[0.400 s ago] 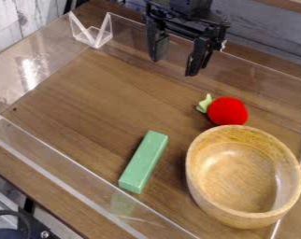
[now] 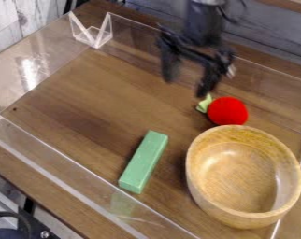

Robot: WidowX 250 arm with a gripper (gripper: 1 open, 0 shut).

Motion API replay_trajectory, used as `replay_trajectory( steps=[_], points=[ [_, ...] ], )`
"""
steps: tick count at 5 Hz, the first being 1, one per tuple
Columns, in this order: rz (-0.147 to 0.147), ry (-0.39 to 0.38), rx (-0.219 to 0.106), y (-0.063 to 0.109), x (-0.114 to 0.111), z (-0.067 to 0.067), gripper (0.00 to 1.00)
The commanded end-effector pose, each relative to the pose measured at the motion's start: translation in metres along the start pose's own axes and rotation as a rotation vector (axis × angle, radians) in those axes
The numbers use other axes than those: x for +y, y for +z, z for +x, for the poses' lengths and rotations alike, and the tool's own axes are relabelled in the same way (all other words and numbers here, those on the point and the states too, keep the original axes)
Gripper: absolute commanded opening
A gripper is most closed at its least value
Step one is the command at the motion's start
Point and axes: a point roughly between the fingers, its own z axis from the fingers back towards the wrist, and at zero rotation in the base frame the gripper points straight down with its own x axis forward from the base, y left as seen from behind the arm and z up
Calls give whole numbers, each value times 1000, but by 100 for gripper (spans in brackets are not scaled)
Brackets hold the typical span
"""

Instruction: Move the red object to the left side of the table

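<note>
The red object (image 2: 227, 111) is a small round red toy fruit with a green leafy tip, lying on the table (image 2: 91, 112) at the right, just beyond the wooden bowl. My gripper (image 2: 190, 82) hangs pointing down just up and left of it, open, with nothing between its dark fingers. One fingertip is close to the fruit's green tip; whether it touches is unclear through the motion blur.
A wooden bowl (image 2: 244, 174) sits at the front right. A green rectangular block (image 2: 144, 161) lies left of the bowl. Low clear acrylic walls (image 2: 65, 201) edge the tabletop, with a clear folded piece (image 2: 91, 30) at the back left.
The gripper has dropped down from the back edge toward the red object and shifted slightly right. The fruit, bowl and block have not moved.
</note>
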Motion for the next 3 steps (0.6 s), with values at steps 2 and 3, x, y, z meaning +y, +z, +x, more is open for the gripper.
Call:
replay_trajectory(
  steps=[2, 3],
  points=[
    [5, -132, -60, -12, -40, 45, 100],
    [13, -224, -37, -29, -36, 49, 100]
  ],
)
